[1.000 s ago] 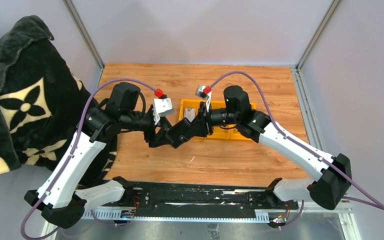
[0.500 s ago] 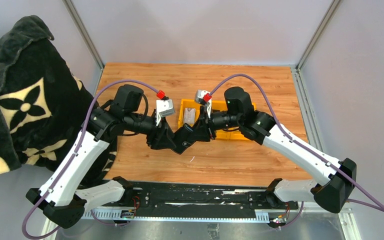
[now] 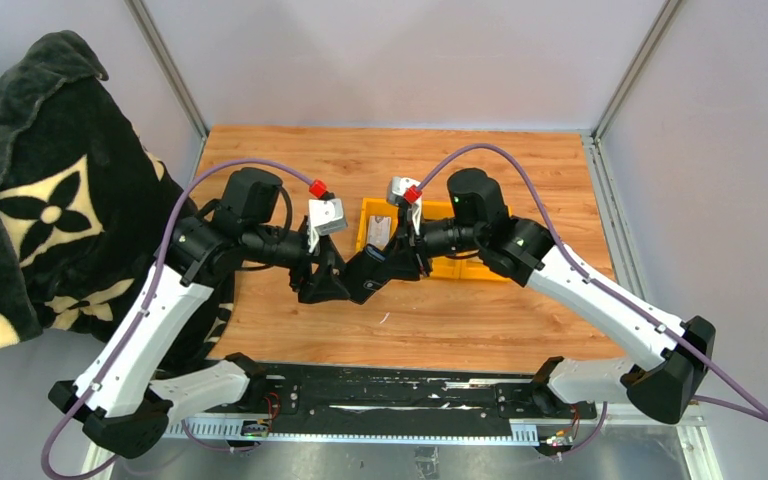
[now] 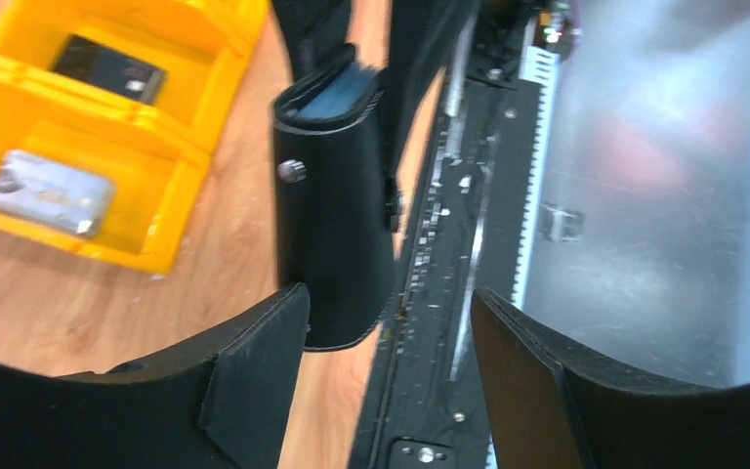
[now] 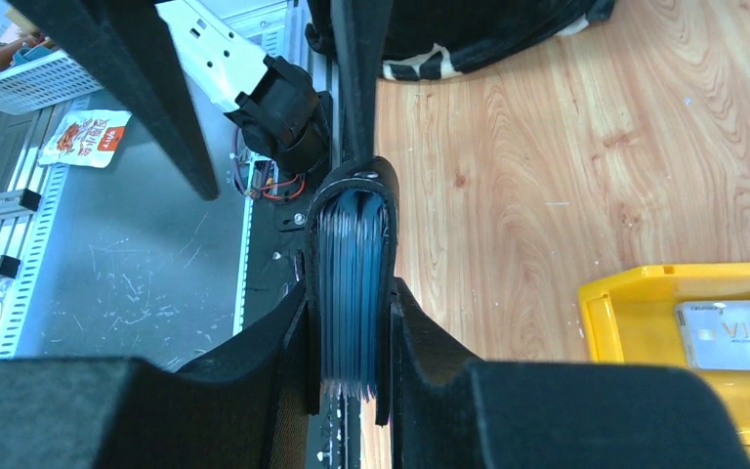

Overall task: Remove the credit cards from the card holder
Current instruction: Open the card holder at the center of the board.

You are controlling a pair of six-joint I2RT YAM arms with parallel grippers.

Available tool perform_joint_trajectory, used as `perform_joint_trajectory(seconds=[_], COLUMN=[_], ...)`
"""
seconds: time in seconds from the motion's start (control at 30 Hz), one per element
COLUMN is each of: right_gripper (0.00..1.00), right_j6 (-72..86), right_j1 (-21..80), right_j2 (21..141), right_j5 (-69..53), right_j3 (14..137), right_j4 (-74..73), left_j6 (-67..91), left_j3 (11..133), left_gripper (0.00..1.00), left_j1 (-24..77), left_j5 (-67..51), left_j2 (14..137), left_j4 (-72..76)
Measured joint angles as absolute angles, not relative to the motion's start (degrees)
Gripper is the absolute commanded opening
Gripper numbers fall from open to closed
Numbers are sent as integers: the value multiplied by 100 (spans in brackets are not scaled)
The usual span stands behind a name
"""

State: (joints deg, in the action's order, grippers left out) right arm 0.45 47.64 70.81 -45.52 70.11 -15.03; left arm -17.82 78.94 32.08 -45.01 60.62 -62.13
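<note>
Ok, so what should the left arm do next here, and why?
Probably ease the left gripper forward and centre its open jaws on the blue-edged stack showing in the card holder, then pinch one layer. The right gripper clamps the holder between its jaws, while the left jaws stand wide near it, gripping nothing.

The right pincer (image 5: 352,327) clamps the black card holder (image 5: 354,244) edge-on, a finger pressed against each cover, with blue leaves showing between the covers. To the right, on the wooden desk (image 5: 566,147), a yellow tray (image 5: 605,293) holds a silvery card (image 5: 737,334) marked VIP.
</note>
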Motion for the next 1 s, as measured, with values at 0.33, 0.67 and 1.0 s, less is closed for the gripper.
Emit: perform_joint_trajectory(seconds=[0.33, 0.67, 1.0], right_gripper=[0, 0, 0], right_j6=[-226, -237, -342], right_j1=[4890, 4960, 5076], right_j2=[6858, 6849, 6963], right_j5=[-4748, -4840, -4751], right_j3=[7183, 7214, 7494], right_j4=[-1455, -1251, -1225], left_j6=[-2290, -2213, -2095], left_j3=[8416, 8246, 8261], left_gripper=[77, 74, 18], left_j1=[3208, 3208, 3208], left_j5=[-3531, -4425, -4790], left_j2=[5798, 6128, 6455], left_j4=[-6329, -6908, -7019])
